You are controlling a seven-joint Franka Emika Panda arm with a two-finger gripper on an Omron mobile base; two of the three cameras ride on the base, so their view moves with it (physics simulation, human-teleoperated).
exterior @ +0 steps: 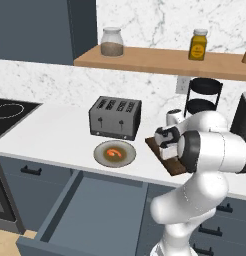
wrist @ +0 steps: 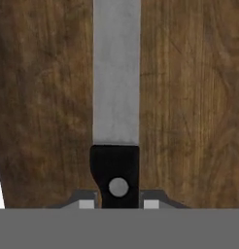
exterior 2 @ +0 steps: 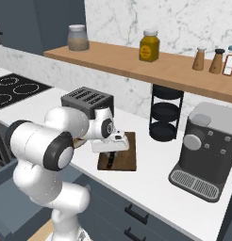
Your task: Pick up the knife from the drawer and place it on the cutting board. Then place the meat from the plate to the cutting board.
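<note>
We see a white marble wall (exterior: 145, 20) behind the wooden shelf (exterior: 160, 61), white counter (exterior: 50, 135) and grey-blue cabinets (exterior: 30, 172) below it.

You are finding no readable text, brand or number anywhere; the yellow jar (exterior 2: 149, 45) at twelve o'clock is showing a label too blurred to read.

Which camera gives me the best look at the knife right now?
The hand view: the knife fills the centre, grey blade running up over the cutting board, black handle between the gripper tips. In the right base view it is a dark sliver under the hand; in the left base view the arm hides it.
</note>
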